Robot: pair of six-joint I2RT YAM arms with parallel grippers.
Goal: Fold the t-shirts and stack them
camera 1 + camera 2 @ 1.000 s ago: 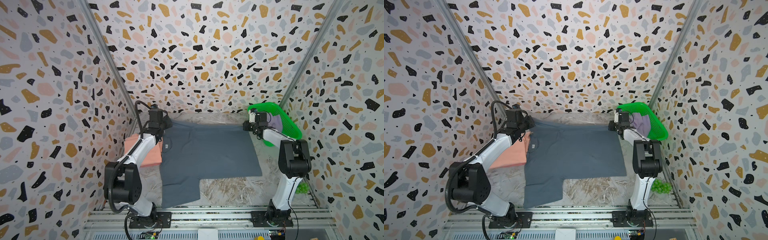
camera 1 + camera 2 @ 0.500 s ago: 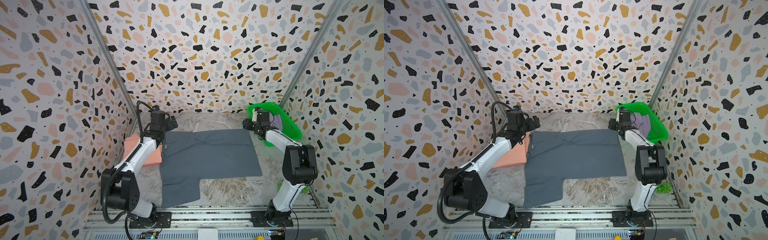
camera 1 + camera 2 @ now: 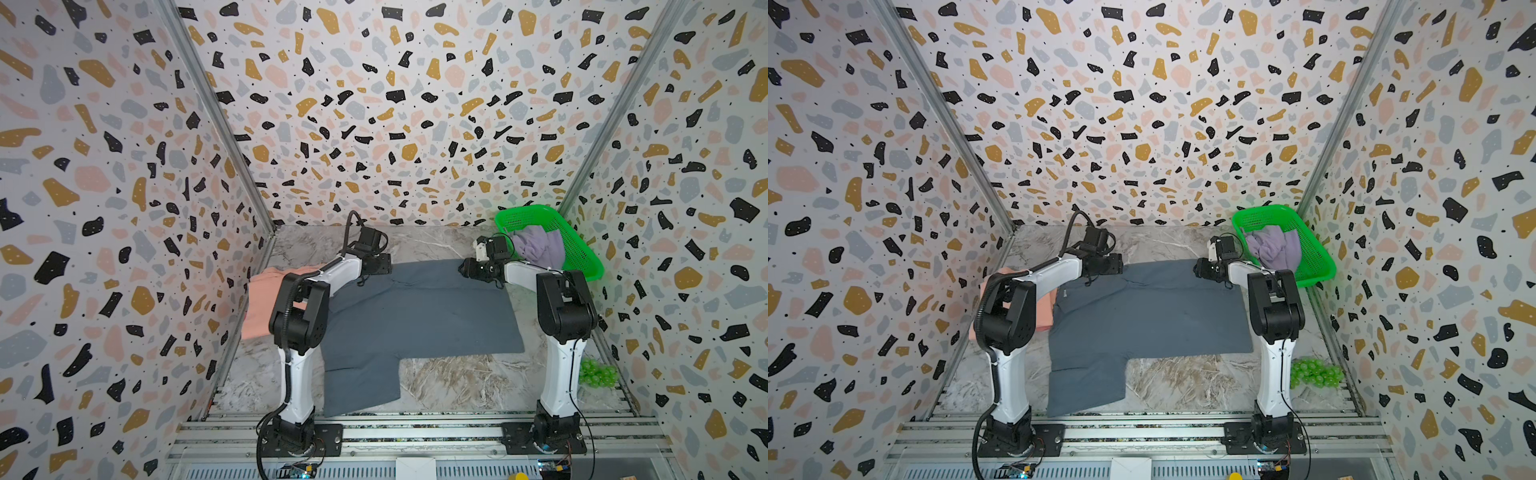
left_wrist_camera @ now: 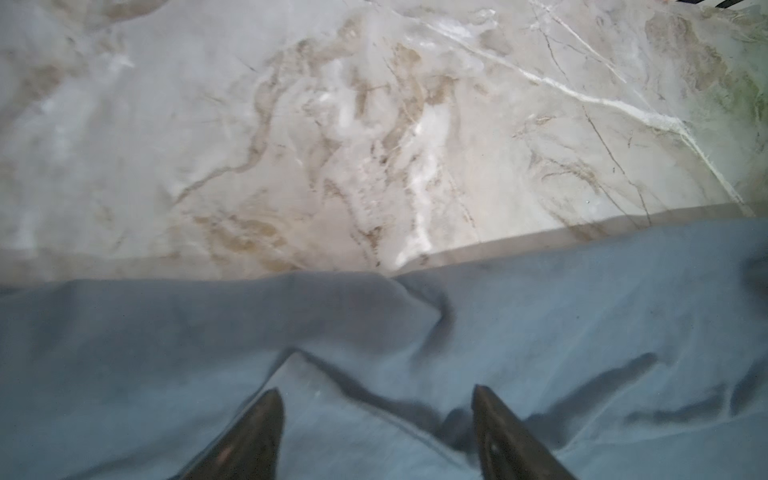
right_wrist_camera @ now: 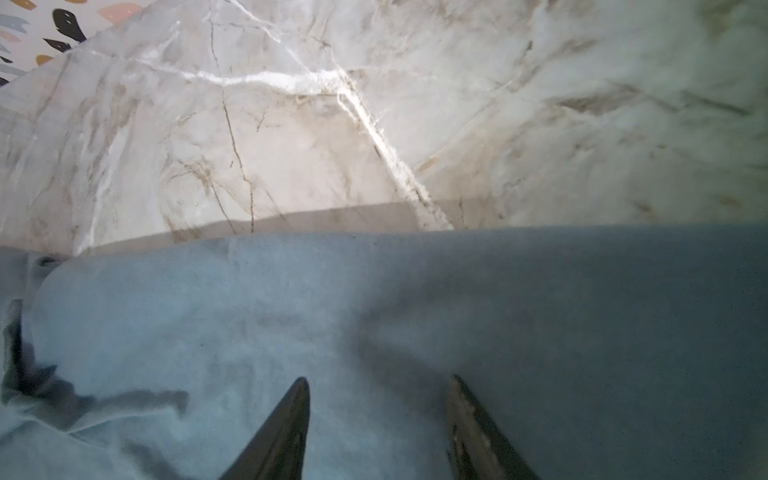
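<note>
Grey t-shirt spread flat on table

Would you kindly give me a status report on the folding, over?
Open, empty: left gripper, right gripper. Beneath them grey shirt flat, one sleeve out. Nothing in the way.

Bright, even, diffuse light in both top views; soft faint shadows only. Sharp at centre, wide-angle stretch toward corners. Wrist views softer: motion smear on marble table ahead of left gripper, heavier ahead and to one side of right gripper. Narrow shadow band just beyond dark grey t-shirt edge. Fingertips dark, out of focus.
</note>
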